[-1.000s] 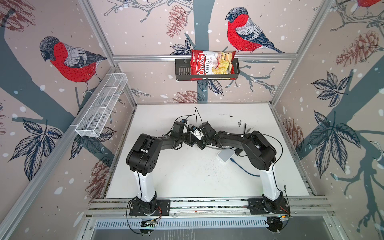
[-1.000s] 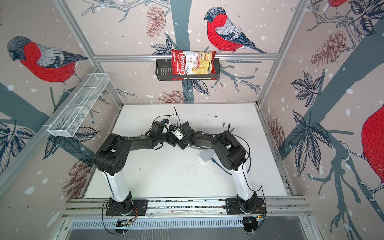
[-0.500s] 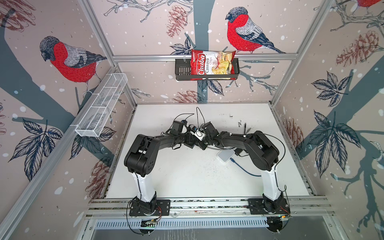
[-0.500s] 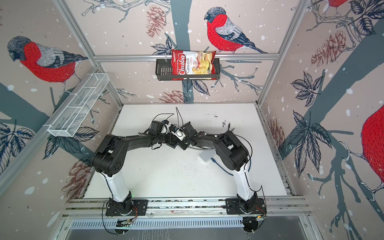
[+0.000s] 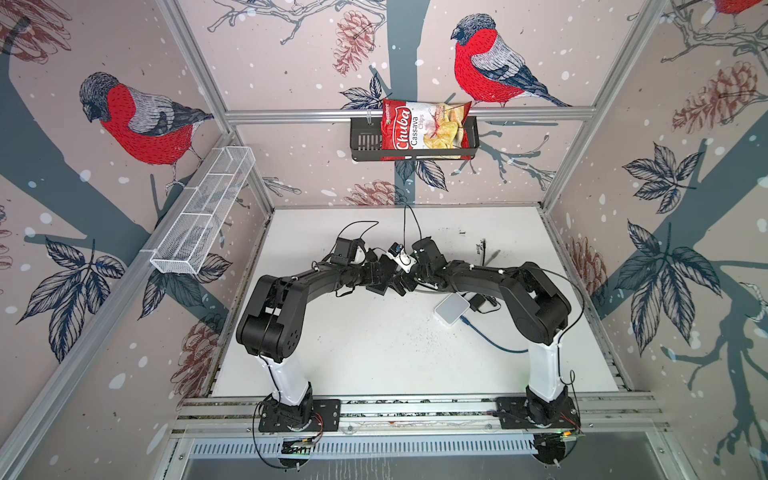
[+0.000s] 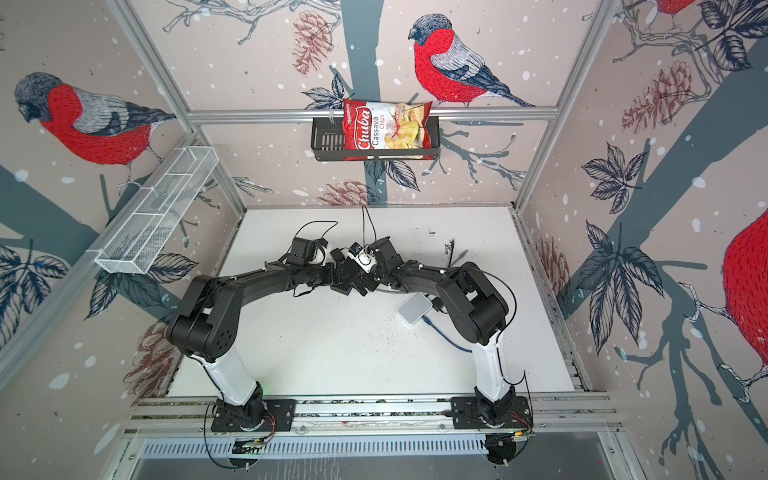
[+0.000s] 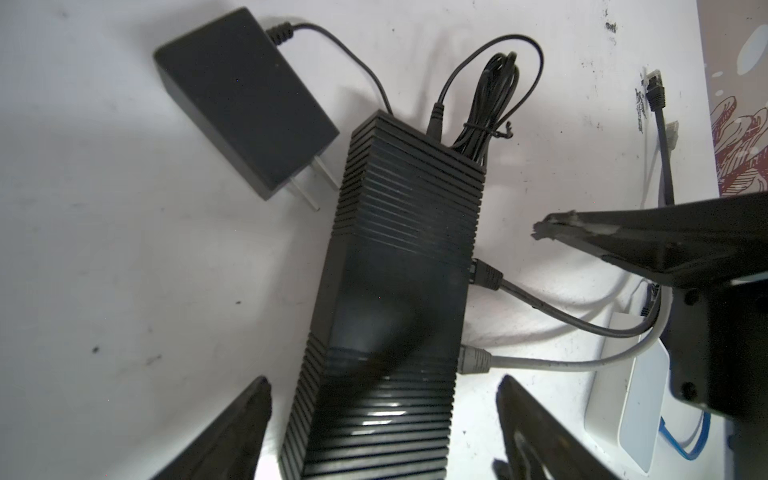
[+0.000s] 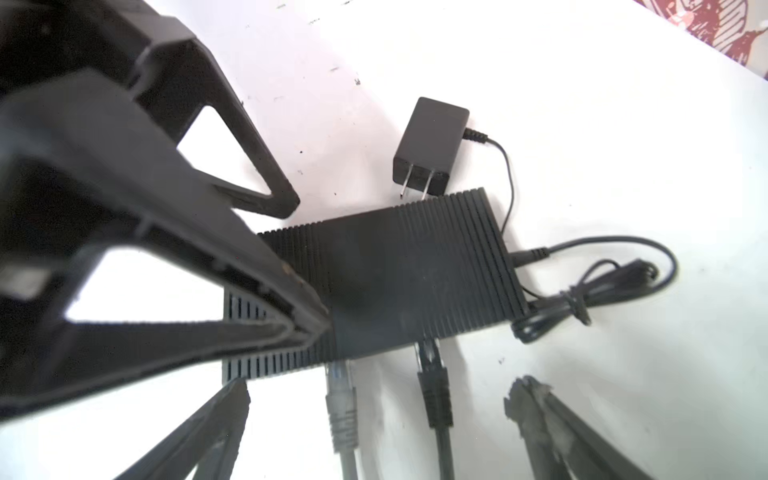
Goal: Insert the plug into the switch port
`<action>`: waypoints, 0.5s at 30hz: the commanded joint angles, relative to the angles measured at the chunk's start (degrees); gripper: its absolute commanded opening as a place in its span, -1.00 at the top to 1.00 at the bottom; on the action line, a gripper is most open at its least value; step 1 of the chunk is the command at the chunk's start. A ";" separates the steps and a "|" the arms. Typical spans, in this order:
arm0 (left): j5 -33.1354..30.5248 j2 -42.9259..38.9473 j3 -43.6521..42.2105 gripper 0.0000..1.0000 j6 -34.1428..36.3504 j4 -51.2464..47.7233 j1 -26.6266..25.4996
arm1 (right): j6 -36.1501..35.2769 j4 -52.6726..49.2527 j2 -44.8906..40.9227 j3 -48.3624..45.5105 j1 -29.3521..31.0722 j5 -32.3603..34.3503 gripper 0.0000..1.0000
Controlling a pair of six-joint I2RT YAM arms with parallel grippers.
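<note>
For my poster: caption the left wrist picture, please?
Open left gripper above ribbed black plastic switch with grey plug and black plug inserted.

Crowded along the port side of the switch (image 7: 399,291) by a grey plug (image 7: 473,359) and black plug (image 7: 486,276); blocked at its cord end by adapter (image 7: 245,104) and bundled cord (image 7: 494,95); seemingly bare tabletop (image 7: 124,270) opposite the ports.

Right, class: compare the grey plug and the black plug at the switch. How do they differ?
Colour: the grey plug has a grey boot and cable; the black plug has a black boot and cable. Place: the black plug sits nearer the switch end where the power lead enters than the grey plug does. Shared: both sit in ports on one side of the switch, neither gripped.
</note>
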 commanded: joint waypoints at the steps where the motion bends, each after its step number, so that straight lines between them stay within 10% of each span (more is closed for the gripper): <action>1: -0.69 -1.38 0.20 -0.71 -0.23 -0.11 0.33 | 0.15 2.21 -2.20 -1.37 -0.95 -0.44 -0.98; 15: -14.57 -17.10 -6.82 -0.93 -0.53 4.91 3.71 | 7.59 7.08 -21.62 -16.73 -13.18 9.26 -0.98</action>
